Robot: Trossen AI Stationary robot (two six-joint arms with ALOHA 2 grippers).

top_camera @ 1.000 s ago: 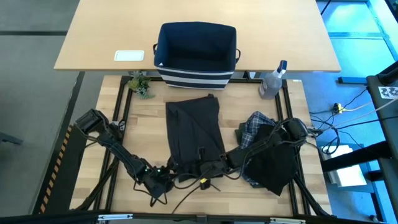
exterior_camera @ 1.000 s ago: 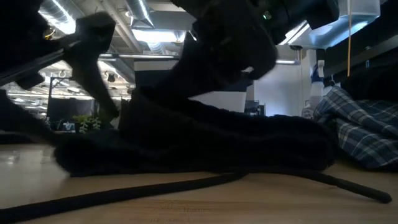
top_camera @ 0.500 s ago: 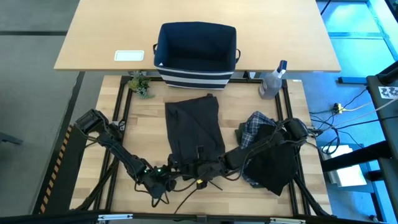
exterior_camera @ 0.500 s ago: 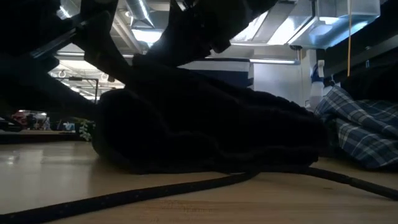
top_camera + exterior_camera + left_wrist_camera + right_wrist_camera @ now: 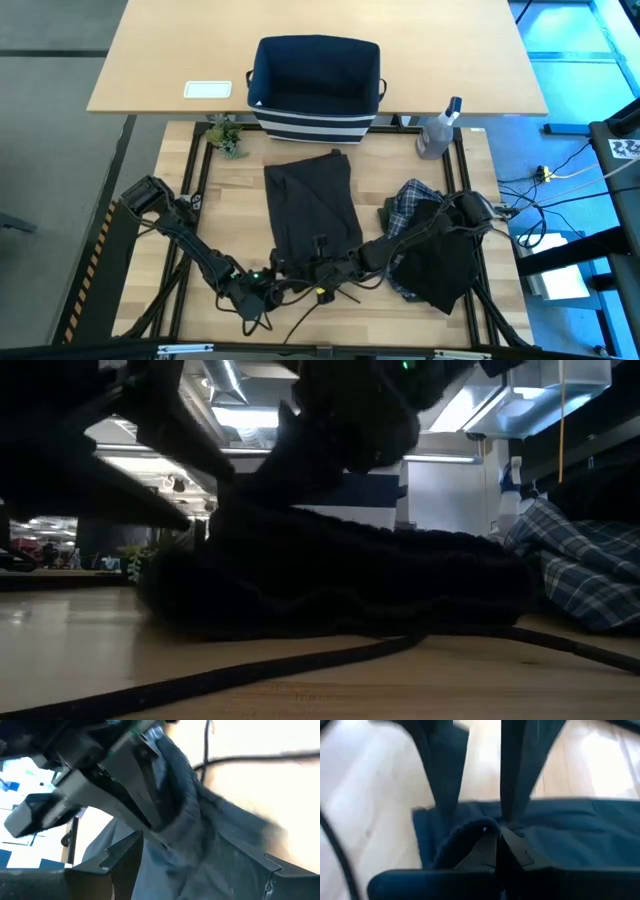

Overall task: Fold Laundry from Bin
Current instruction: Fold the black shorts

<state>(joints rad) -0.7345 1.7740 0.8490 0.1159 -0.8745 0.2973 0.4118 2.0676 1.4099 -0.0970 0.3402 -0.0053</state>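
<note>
Both hands meet at the near edge of the dark olive garment (image 5: 310, 208), which lies flat mid-worktop (image 5: 235, 190). The right hand (image 5: 322, 268) is pinched closed on its near hem, the cloth bunching there. The left hand (image 5: 272, 282) sits just beside it, fingers spread wide. The plaid shirt (image 5: 405, 205) and black garment (image 5: 445, 260) lie heaped to the right. The bin (image 5: 316, 90) stands at the far side.
</note>
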